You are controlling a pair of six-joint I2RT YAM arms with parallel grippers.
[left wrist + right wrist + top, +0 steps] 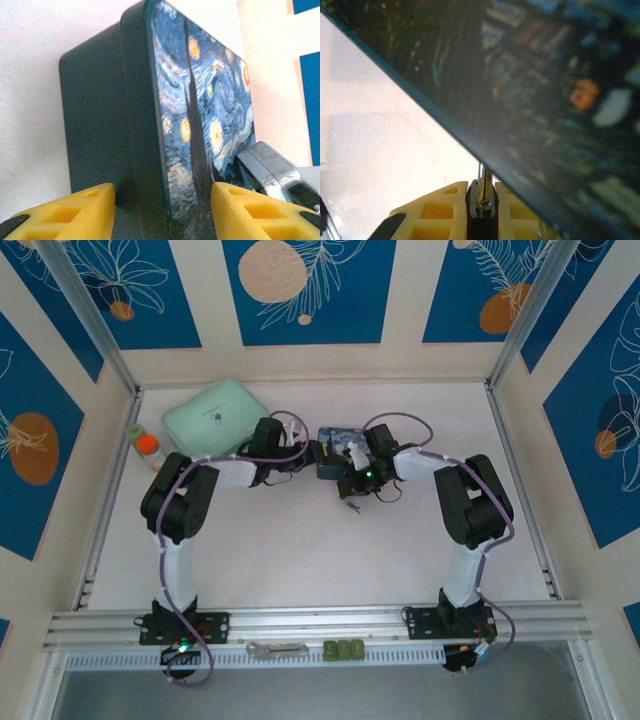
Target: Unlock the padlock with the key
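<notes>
surface [300, 550], white, with two arms bolted at its near edge. left arm [180, 500] and right arm [470, 505] both bend inward and meet at the tin. mint-green case [215, 412] lies to the left of the tin and a little beyond it, apart from it. tin [335, 438], blue with a starry-night painting, sits at mid-surface; in the left wrist view its dark side wall and painted lid [200, 115] both show. left claw [318, 455] is at the tin's left end. there it is spread wide [164, 200], its yellow fingers [85, 210] set one on each side of the tin and touching it. right claw [352, 480] is at the tin's near edge. it is almost closed [481, 192], its yellow fingers [440, 215] pinching the padlock. orange-capped bottle [148, 446] stands far left of the tin, beside the case. flat grey bar [275, 648] and green blocks [343, 649] rest on the near rail, well short of the tin. padlock [481, 220], dark-bodied, sits between the right fingers, its thin silvery shackle rising to the tin's edge. a tiny speck just nearer than the tin may be the key [352, 506]; too small to tell.
</notes>
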